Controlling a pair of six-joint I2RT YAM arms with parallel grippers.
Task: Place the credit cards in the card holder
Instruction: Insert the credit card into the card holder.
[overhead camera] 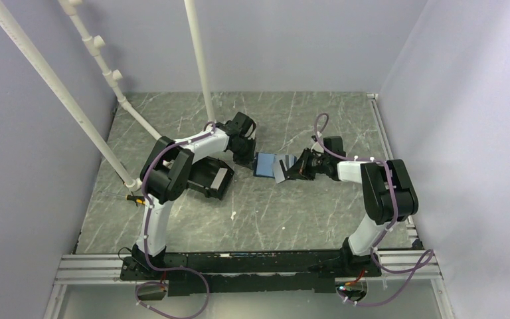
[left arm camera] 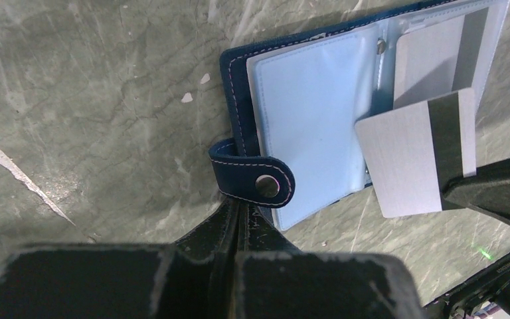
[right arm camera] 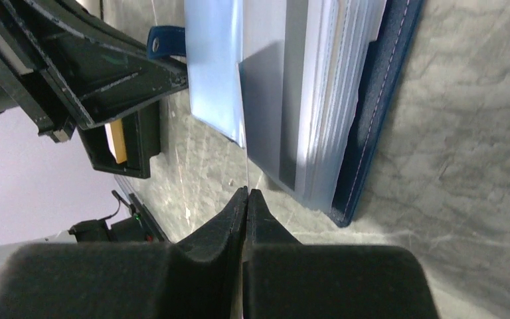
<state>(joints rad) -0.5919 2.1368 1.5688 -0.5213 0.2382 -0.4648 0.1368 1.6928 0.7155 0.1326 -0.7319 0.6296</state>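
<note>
The card holder [overhead camera: 263, 164] lies open on the table, navy outside and light blue inside [left arm camera: 312, 113], with its snap tab [left arm camera: 255, 179] at the left edge. My left gripper [left arm camera: 242, 203] is shut on the holder's edge just under the tab. My right gripper [right arm camera: 246, 191] is shut on a pale silver-grey credit card [left arm camera: 405, 163] with a dark stripe; the card's corner overlaps the holder's right-hand page. In the right wrist view this card is edge-on. Another pale card [left arm camera: 431, 60] sits inside a clear sleeve. An orange-tan card [right arm camera: 116, 141] stands in the black bin.
The black plastic bin [overhead camera: 209, 176] sits left of the holder, under my left arm. White pipes [overhead camera: 73, 100] slant across the back left. Grey walls close in the table on three sides. A small white scrap [overhead camera: 233, 214] lies on the table.
</note>
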